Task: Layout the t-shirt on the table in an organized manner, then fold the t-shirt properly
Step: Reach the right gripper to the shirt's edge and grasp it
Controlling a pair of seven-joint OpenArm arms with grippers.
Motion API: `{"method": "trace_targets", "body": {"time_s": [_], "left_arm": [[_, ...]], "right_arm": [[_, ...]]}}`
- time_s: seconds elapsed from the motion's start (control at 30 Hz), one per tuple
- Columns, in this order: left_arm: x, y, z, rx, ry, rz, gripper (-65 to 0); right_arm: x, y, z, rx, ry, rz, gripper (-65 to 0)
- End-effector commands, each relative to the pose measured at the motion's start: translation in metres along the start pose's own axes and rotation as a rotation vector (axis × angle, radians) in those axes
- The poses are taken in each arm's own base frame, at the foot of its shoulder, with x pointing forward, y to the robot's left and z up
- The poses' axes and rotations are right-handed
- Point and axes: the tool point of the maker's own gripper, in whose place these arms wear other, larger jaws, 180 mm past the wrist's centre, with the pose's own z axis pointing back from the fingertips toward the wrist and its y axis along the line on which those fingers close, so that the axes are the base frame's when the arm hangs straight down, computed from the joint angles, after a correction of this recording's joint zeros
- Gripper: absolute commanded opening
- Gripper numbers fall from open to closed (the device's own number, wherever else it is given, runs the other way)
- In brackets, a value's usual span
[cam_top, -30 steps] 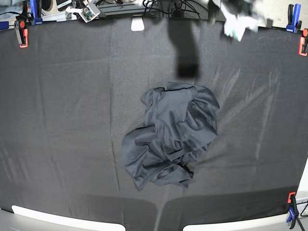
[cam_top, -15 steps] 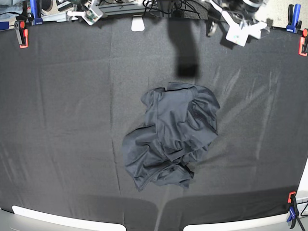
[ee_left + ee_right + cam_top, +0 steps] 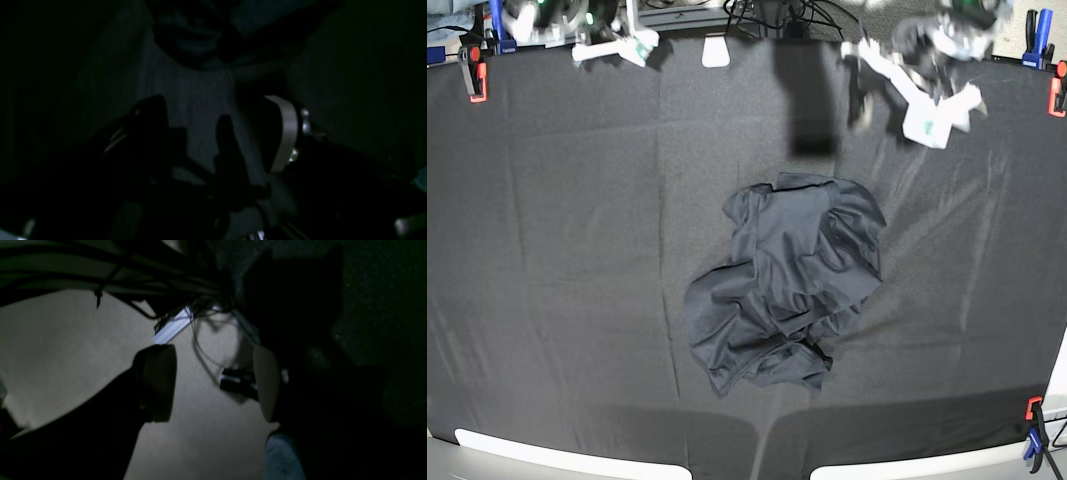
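The dark slate-grey t-shirt lies crumpled in a heap in the middle of the table, which is covered in black cloth. My left gripper hovers over the far right part of the table, well short of the shirt, open and empty. Its wrist view is very dark, with its fingers wide apart and shirt folds ahead. My right gripper is at the far left edge. In its wrist view the pads stand apart with nothing between them, over the floor past the table's edge.
Red clamps and blue clamps hold the cloth at the far corners, and another clamp is at the near right. Cables and a white tab sit at the far edge.
My left arm has swung down from the far right corner over the table toward the shirt. My right arm has shifted along the far left edge. The shirt has not moved.
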Motion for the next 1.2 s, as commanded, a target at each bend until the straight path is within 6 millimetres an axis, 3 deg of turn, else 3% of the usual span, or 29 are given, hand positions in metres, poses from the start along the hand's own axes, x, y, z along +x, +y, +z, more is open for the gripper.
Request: {"method": "trace_targets", "body": {"time_s": [0.0, 0.13, 0.27, 0.73, 0.9, 1.03, 1.17], "left_arm": [[0.016, 0.0, 0.0, -0.003, -0.053, -0.006, -24.4], [0.007, 0.0, -0.003, -0.013, 0.01, 0.01, -24.4], [-0.012, -0.002, 0.001, -0.017, 0.1, 0.017, -24.4], [-0.061, -0.019, 0.031, -0.038, 0.243, 0.062, -24.4], [-0.064, -0.021, 0.033, -0.042, 0.252, 0.063, -24.4], [-0.065, -0.021, 0.034, -0.042, 0.256, 0.065, -24.4], [-0.065, -0.021, 0.034, -0.042, 0.255, 0.065, -24.4]], "right_arm": [[0.146, -0.076, 0.062, -0.286, -0.653, -0.012, -25.6], [0.141, -0.075, 0.05, -0.23, -0.56, -0.084, -25.6], [0.115, -0.054, 0.037, -0.167, -0.428, -0.083, -25.6], [0.018, 0.077, 0.031, 0.078, -0.169, -0.234, -25.6], [-0.008, 0.103, 0.034, 0.115, -0.084, -0.254, -25.6], [-0.012, 0.115, 0.039, 0.131, -0.067, -0.255, -25.6], [0.005, 0.116, 0.05, 0.125, -0.108, -0.224, -25.6]]}}
